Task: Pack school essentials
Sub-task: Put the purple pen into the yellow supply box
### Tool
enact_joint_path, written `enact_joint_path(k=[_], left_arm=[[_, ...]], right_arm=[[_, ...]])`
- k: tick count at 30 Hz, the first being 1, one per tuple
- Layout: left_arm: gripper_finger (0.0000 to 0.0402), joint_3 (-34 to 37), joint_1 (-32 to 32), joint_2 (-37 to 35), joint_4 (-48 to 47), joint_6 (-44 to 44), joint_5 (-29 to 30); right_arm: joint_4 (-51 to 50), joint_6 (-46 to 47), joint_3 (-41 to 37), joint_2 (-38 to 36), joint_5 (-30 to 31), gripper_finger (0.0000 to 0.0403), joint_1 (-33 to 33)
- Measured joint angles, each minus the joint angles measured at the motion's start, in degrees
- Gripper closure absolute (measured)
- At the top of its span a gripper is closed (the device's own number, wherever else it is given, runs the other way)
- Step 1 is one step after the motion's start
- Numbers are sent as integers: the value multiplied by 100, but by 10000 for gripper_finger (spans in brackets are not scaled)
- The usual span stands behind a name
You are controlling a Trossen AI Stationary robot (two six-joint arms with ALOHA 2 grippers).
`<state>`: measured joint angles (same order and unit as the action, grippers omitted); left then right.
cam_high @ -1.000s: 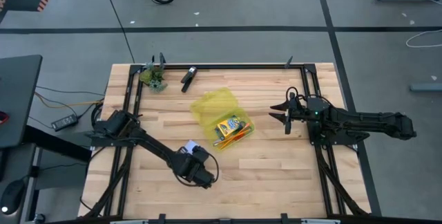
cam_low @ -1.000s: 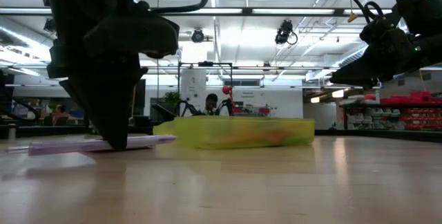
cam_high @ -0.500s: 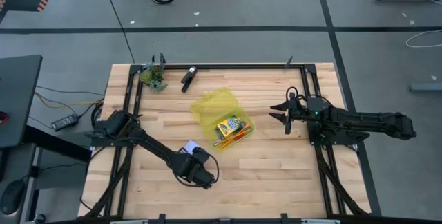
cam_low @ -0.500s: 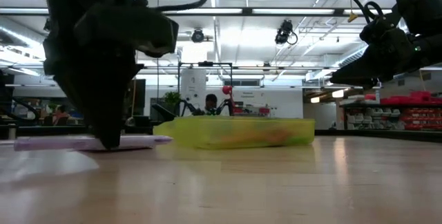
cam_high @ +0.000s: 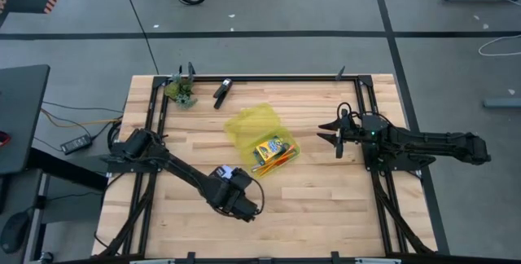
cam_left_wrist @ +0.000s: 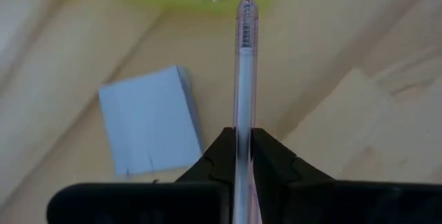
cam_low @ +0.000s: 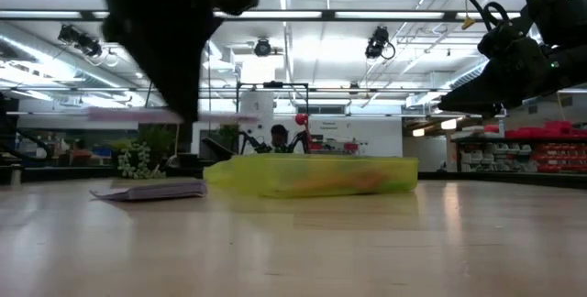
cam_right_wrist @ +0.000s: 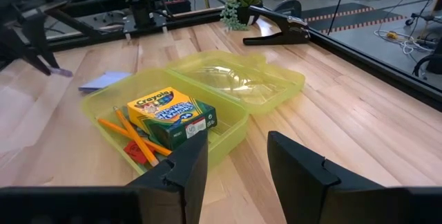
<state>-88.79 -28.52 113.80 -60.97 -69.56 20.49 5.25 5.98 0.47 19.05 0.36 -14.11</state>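
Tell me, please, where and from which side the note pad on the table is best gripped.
The note pad lies flat on the table, clear of the yellow case. Probably come from above and close the jaws across its two long edges, since its flat face offers nothing to pinch.

The left gripper (cam_low: 188, 114) has risen off the table — lifting the pink pencil (cam_left_wrist: 243, 79).

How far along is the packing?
Done: the yellow-green crayon box and thin orange pencils lie in the open translucent yellow plastic case.

In hand: the left gripper is shut on a thin pink pen, held above the wooden table.

Left: the pale blue-white note pad lies flat on the table beside the case. The right gripper waits open near the case.
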Motion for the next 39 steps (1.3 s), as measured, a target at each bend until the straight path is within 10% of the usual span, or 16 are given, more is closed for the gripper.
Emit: enact_joint_path(k=[39], left_arm=[[369, -171, 1946, 83, 2363, 4452, 223]], right_arm=[[0, 0, 0, 0, 0, 246, 1]])
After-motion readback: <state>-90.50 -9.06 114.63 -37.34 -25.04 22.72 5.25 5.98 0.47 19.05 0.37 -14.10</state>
